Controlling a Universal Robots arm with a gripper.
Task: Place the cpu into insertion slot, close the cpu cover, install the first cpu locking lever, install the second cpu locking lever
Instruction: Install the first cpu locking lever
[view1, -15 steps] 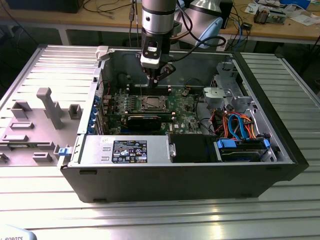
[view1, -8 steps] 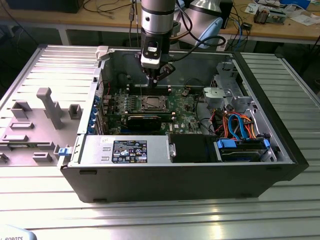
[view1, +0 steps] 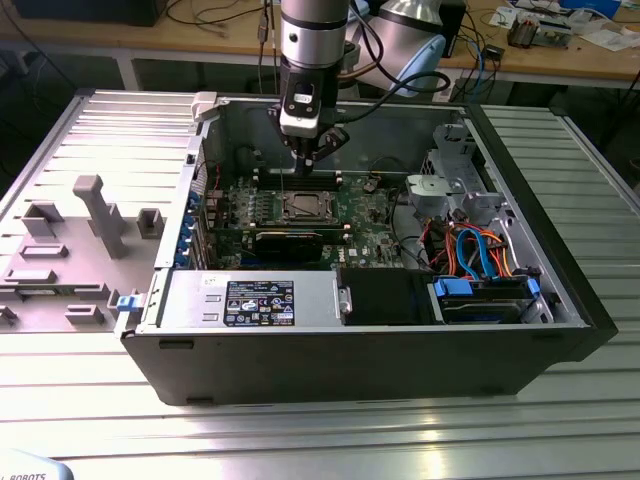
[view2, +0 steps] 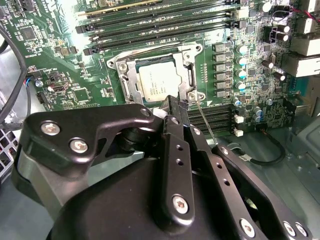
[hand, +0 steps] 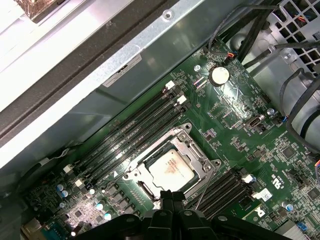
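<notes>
The cpu (view2: 160, 82) is a small flat square with a pale silver top. It lies flat inside the insertion slot (view1: 303, 207), at the far middle of the green board (view1: 365, 215), a bit to the exterior view's left. The cpu cover (view2: 129, 80), a thin silver frame, lies flat around it. A thin metal locking lever (view2: 206, 122) sticks up slanted beside one corner.

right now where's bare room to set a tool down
Bare: the slatted table in front of the case, and beside it on the exterior view's right. Crowded: inside the case under the gripper, and the grey blocks on the exterior view's left.
</notes>
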